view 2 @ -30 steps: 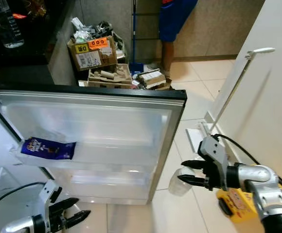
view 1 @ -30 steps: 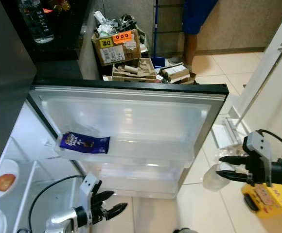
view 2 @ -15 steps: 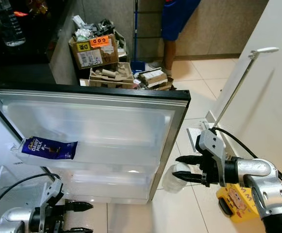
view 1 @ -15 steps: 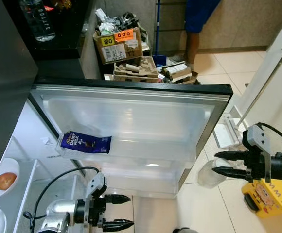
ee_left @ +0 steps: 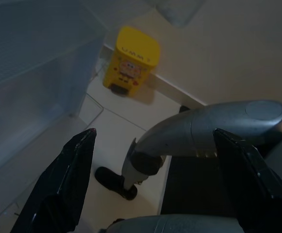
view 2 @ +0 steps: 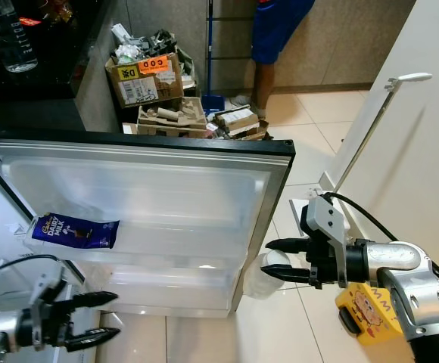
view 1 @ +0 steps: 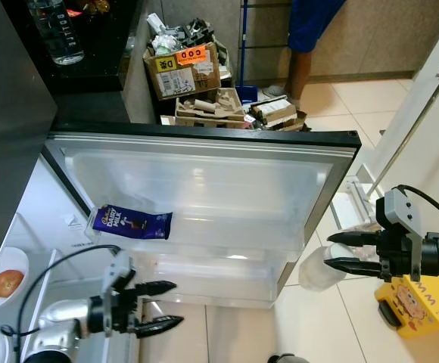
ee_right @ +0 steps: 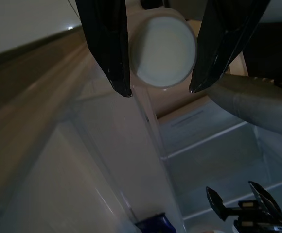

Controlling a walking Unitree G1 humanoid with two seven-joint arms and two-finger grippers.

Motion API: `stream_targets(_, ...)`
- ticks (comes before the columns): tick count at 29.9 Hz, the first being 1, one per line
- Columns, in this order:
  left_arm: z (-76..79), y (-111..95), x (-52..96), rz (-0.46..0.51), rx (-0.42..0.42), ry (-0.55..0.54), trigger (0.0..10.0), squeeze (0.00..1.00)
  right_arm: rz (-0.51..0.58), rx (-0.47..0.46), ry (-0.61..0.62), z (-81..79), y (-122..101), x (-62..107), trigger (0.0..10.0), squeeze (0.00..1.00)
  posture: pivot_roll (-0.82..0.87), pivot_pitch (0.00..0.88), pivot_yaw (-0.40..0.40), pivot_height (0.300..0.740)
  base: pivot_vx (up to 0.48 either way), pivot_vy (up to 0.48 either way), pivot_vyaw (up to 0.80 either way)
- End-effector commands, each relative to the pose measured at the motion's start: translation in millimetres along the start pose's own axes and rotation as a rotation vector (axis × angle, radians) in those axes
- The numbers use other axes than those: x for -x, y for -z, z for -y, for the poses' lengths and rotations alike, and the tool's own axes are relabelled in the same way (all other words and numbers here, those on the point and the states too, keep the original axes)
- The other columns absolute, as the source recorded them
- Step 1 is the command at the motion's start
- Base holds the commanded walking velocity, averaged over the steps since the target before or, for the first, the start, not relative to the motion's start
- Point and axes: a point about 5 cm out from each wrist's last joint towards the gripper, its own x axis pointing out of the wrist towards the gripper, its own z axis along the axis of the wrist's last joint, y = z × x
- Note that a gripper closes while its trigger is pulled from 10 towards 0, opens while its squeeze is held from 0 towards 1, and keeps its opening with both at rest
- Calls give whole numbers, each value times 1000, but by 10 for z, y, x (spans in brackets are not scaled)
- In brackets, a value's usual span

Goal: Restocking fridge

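Note:
The fridge door (view 1: 204, 181) stands wide open, its clear shelves facing me. A blue chocolate packet (view 1: 132, 223) lies in the left end of the middle door shelf. Low by the fridge body, my left gripper (view 1: 179, 302) is open and holds nothing; its fingers (ee_left: 78, 170) are spread wide. My right gripper (view 1: 326, 250) is closed on a container's lid just right of the door's free edge. The container is translucent, its white lid (view 1: 314, 266) between the fingers. From the right wrist, that lid (ee_right: 163, 51) shows between the fingers.
A yellow cartoon box (view 1: 420, 310) sits on the tiled floor under my right arm. Cardboard boxes of rubbish (view 1: 189, 72) and a person's legs (view 1: 299, 68) are behind the door. A white cupboard with a long handle (view 1: 420, 121) is to the right. Inside the fridge, an orange fruit (view 1: 6, 281) rests on a plate.
My right gripper has moved left toward the door's edge, and the container has shifted left with it. My left gripper has moved up and slightly left.

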Motion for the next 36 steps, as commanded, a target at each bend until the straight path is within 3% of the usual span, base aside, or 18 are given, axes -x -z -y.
stream_targets(1, 17, 4, 82, -11, 10, 2, 10000, 0, 50, 30, -13, 8, -143, 17, 10000, 0, -57, 66, -13, 740, 0, 0, 0)
stream_targets(6, 13, 15, 144, -13, 26, -14, 10000, 0, 125, 52, -55, 2, -306, -13, 10000, 0, -57, 68, -15, 740, 0, 0, 0)
stream_targets(10, 11, 8, 159, -5, 29, -21, 10000, 0, 249, 74, -102, -24, -542, -26, 10000, 0, -54, 69, -18, 740, 0, 0, 0)
stream_targets(11, 15, 8, 156, -3, 31, -19, 10000, 0, 328, 101, -125, -40, -717, -30, 10000, 0, -56, 69, -17, 740, 0, 0, 0)
stream_targets(13, 15, 8, 156, -3, 31, -19, 10000, 0, 328, 101, -125, -40, -717, -30, 10000, 0, -56, 69, -17, 740, 0, 0, 0)
stream_targets(15, 24, 18, 143, -1, 40, -11, 10000, 0, 412, 143, -129, -32, -910, -26, 10000, 0, -58, 70, -18, 740, 0, 0, 0)
stream_targets(20, 34, 33, 128, 0, 50, -1, 10000, 0, 460, 188, -100, 10, -1036, -28, 10000, 0, -56, 71, -20, 740, 0, 0, 0)
stream_targets(24, 42, 44, 125, -1, 56, 6, 10000, 0, 384, 260, 15, 147, -1126, -160, 10000, 0, -55, 71, -21, 740, 0, 0, 0)
stream_targets(36, 67, 81, 78, 3, 76, 25, 10000, 0, 173, 241, 106, 234, -906, -493, 10000, 0, -57, 75, -21, 740, 0, 0, 0)
